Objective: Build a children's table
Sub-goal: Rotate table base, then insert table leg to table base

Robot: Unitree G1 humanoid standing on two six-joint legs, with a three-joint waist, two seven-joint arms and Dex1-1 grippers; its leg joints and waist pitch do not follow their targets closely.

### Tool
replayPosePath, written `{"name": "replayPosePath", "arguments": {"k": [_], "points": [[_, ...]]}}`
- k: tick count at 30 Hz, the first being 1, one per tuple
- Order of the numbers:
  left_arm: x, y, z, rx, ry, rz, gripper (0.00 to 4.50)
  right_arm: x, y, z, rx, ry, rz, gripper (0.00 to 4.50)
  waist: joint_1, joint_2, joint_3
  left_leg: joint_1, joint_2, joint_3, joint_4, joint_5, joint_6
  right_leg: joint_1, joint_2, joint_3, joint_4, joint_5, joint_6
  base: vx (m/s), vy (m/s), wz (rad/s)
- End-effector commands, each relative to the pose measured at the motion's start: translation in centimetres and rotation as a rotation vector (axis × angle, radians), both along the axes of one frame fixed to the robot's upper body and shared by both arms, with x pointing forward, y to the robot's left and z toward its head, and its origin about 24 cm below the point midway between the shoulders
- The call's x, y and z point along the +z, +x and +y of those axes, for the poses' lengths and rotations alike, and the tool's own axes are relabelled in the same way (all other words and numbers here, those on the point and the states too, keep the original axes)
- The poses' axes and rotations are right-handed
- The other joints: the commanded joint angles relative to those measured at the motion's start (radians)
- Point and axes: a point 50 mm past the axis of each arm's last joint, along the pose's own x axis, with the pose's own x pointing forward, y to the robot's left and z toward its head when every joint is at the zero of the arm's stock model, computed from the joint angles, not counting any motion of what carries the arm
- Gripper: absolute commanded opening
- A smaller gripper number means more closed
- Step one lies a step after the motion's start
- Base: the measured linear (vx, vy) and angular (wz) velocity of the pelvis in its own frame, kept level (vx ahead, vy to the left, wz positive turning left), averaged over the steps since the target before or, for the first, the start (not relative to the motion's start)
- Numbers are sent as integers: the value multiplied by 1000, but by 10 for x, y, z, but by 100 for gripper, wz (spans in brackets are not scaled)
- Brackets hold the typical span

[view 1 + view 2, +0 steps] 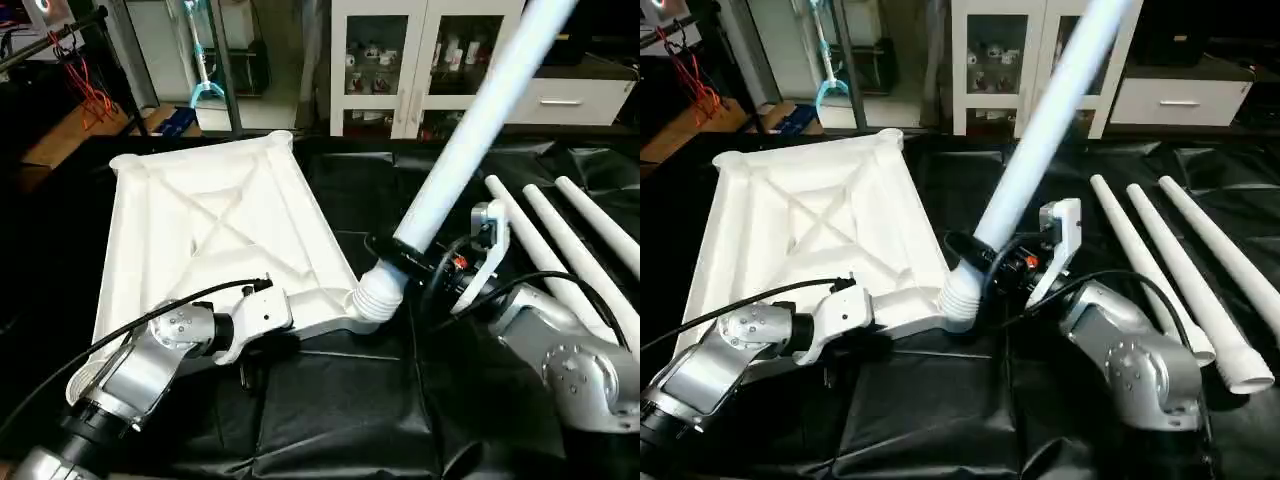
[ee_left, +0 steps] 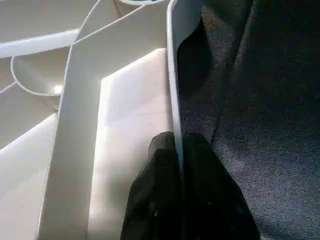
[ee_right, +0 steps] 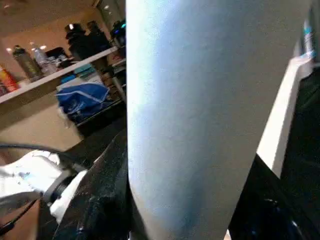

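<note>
Your right gripper (image 1: 985,262) clamped the leg (image 1: 1040,130), threaded end at the table top's (image 1: 790,230) near corner socket (image 1: 958,300). Your left gripper (image 2: 179,165) pinched the top's rim. Three spare legs (image 1: 1185,270) lay on the black cloth (image 1: 940,400); a cabinet (image 1: 1030,50) stood beyond.

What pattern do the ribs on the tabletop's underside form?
A white X across the tabletop, clearest in the left eye view.

- The upper end of the held leg (image 1: 480,120) is cut off by the picture's top edge.
- The right gripper (image 1: 408,258) has its fingers showing across the front of that leg.
- Items inside the cabinet (image 1: 410,60), beyond the leg, are too small to identify.
</note>
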Motion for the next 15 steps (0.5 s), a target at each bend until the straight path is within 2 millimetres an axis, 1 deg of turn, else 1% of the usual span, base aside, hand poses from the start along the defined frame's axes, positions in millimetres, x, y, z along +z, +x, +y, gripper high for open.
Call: {"name": "replayPosePath", "arguments": {"k": [1,2,3,4,5,7,8,9,10,11,12,13,14,15], "points": [[-2,-7,-10,-58,-32,21,2,6,3,-1,63,42,8,186,-6,-25,-37,25,64,-47,-85,-387,-44,-7,-58,39,-110,-469,-132,0,0,0],[-3,-8,-9,-61,-29,24,2,5,2,-2,88,59,25,186,-6,-26,-38,21,65,-45,-86,-365,-38,-5,-57,39,-109,-449,-135,0,0,0],[-3,-9,-9,-64,-27,26,2,4,2,-3,109,68,39,186,-6,-30,-38,21,65,-44,-85,-358,-33,-4,-55,39,-108,-437,-138,0,0,0],[-3,-10,-9,-66,-28,26,2,3,2,-5,137,71,57,186,-3,-31,-37,22,66,-43,-85,-344,-25,-5,-56,40,-107,-420,-146,0,0,0],[-3,-10,-9,-67,-29,26,2,3,1,-6,148,75,65,186,-3,-35,-36,20,67,-40,-85,-331,-21,-4,-55,40,-106,-401,-153,0,0,0],[-2,-11,-8,-68,-28,26,2,3,1,-8,162,91,78,186,1,-34,-36,19,68,-39,-85,-311,-13,-2,-55,40,-103,-374,-163,0,0,0],[-2,-11,-8,-70,-28,27,2,2,2,-10,161,98,82,186,2,-37,-36,18,67,-37,-85,-299,-9,-1,-56,40,-103,-367,-167,0,0,0],[-2,-12,-8,-71,-28,28,2,2,3,-11,154,106,87,186,4,-36,-36,18,68,-37,-85,-292,-9,-1,-56,40,-102,-361,-168,0,0,0],[-2,-12,-7,-73,-29,28,2,2,4,-12,151,111,91,186,7,-39,-37,16,68,-36,-85,-268,-2,1,-56,40,-99,-338,-174,0,0,0],[-1,-13,-7,-75,-31,30,2,2,5,-13,150,118,93,186,9,-39,-40,12,68,-34,-84,-226,8,5,-54,38,-94,-291,-181,0,0,0],[-1,-14,-7,-77,-35,33,2,2,5,-13,148,121,95,186,9,-39,-40,12,68,-34,-84,-226,8,5,-54,38,-94,-291,-181,0,0,0],[0,-14,-7,-79,-37,36,2,2,6,-13,145,123,97,186,15,-38,-41,12,67,-29,-80,-183,26,3,-53,37,-92,-238,-195,0,0,0],[0,-16,-7,-81,-39,38,2,2,7,-13,139,120,98,186,16,-38,-38,11,68,-29,-81,-183,30,2,-54,37,-92,-239,-198,0,0,0],[1,-17,-7,-84,-39,39,2,1,9,-12,121,95,94,186,18,-38,-37,10,69,-29,-81,-186,30,4,-54,36,-92,-253,-197,0,0,0]]}}
